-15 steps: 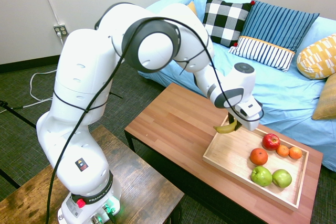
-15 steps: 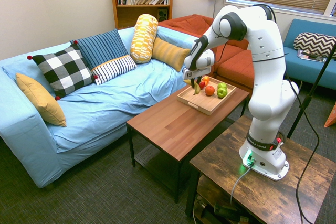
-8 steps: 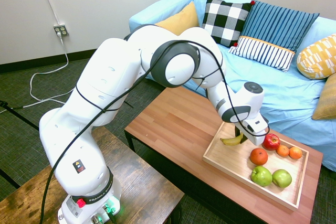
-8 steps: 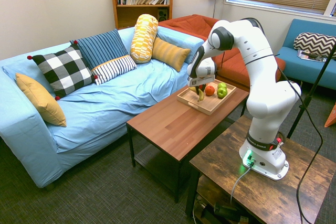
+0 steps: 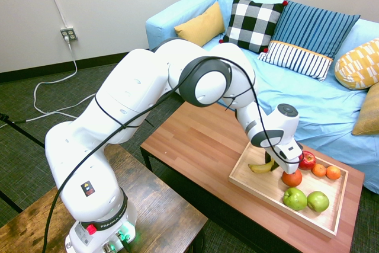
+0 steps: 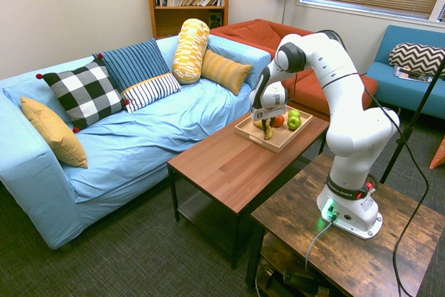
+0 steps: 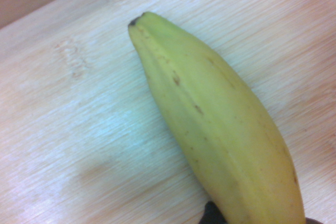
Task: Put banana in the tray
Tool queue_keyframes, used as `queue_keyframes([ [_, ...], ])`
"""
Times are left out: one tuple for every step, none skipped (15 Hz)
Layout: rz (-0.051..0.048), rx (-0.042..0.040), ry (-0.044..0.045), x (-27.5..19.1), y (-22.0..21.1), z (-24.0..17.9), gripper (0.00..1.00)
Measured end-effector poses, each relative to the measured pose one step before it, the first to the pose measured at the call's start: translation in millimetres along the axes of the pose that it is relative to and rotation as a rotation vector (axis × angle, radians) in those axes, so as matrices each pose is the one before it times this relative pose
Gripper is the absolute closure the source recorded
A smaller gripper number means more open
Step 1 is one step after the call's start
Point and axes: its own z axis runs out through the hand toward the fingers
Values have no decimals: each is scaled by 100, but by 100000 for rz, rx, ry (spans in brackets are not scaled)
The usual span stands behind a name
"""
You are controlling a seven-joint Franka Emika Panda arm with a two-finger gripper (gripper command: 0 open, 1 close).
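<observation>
Yellow banana (image 5: 261, 167) clamped in pincer (image 5: 273, 163), low over tray (image 5: 253, 183), free end ahead. Oranges, apples just beyond; bare wood beneath suits release.

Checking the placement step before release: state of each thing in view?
gripper: shut on banana, pointing down, low over tray
banana: held at one end, low inside tray, contact with floor unclear
tray: flat on coffee table, holds the fruit
red apple: loose in tray, right behind the gripper
oranges: three, loose in tray
green apples: two, side by side in tray
</observation>
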Motion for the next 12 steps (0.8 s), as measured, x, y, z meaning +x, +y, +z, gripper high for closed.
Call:
queue_keyframes([
  [-126,-3,-5,-6,-4,4,0],
  [-121,4,2,-13,-16,-1,0],
  [-144,-1,-9,-39,-39,1,0],
  [-230,17,24,-67,-83,-14,0],
  [-245,31,80,-63,-101,-48,0],
  [-195,122,233,-14,-116,-145,0],
  [-161,253,413,62,-104,-288,0],
  [-135,221,552,144,-31,-423,0],
  [39,345,719,216,49,-645,0],
  [177,453,786,207,92,-854,0],
  [178,444,947,211,147,-1058,0],
  [46,493,937,76,70,-1200,0],
])
